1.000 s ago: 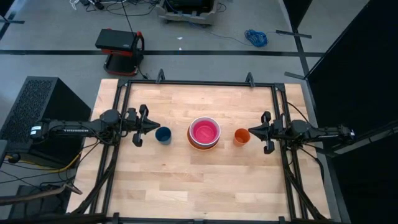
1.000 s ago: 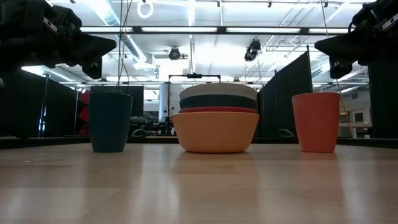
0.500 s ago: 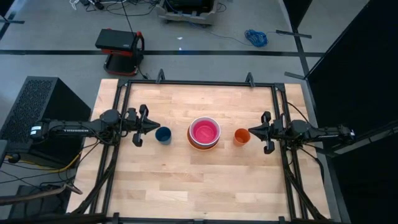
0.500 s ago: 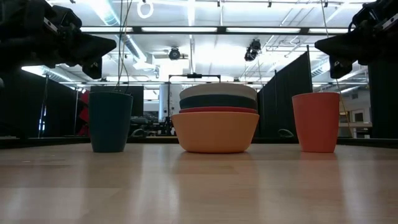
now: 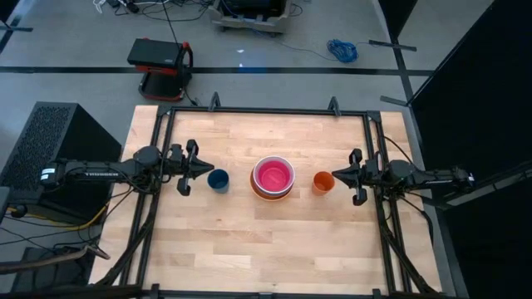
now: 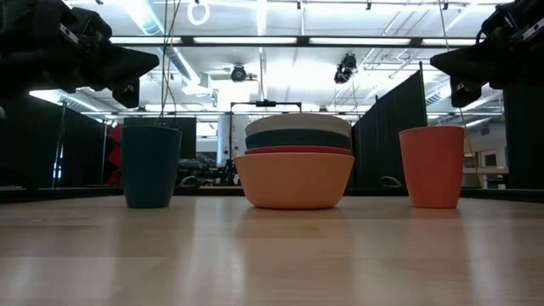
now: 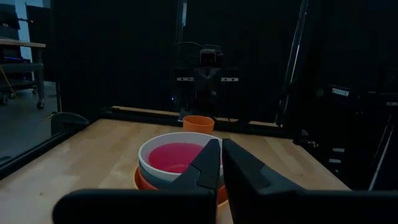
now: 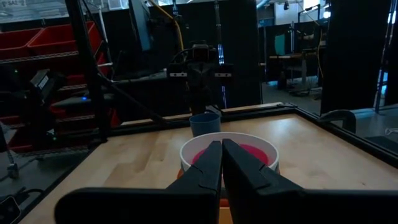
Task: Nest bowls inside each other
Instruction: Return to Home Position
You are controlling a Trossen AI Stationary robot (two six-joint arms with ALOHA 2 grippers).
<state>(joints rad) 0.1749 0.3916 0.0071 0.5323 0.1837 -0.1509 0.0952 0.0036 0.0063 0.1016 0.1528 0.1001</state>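
pink bowl [image 5: 273, 175] sits topmost in the nested bowls [image 6: 294, 170], orange bowl [image 6: 294, 183] lowest, mid wooden table [image 5: 249, 241]. blue cup [image 5: 219, 179] and orange cup [image 5: 323, 182] flank the bowls. left gripper [image 5: 204, 169], right gripper [image 5: 336, 175] clenched empty beyond them. black partitions [image 6: 399, 127] behind.

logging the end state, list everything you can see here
bowls: five, nested; orange lowest, then red, teal, white, pink innermost; table centre
blue cup: one, dark blue, between bowls and left gripper
orange cup: one, orange, between bowls and right gripper
table: one, light wood
box: one, red and black, floor beyond table
cable: one, blue, floor beyond table
left gripper: one, dark, shut, raised near blue cup
right gripper: one, dark, shut, raised near orange cup
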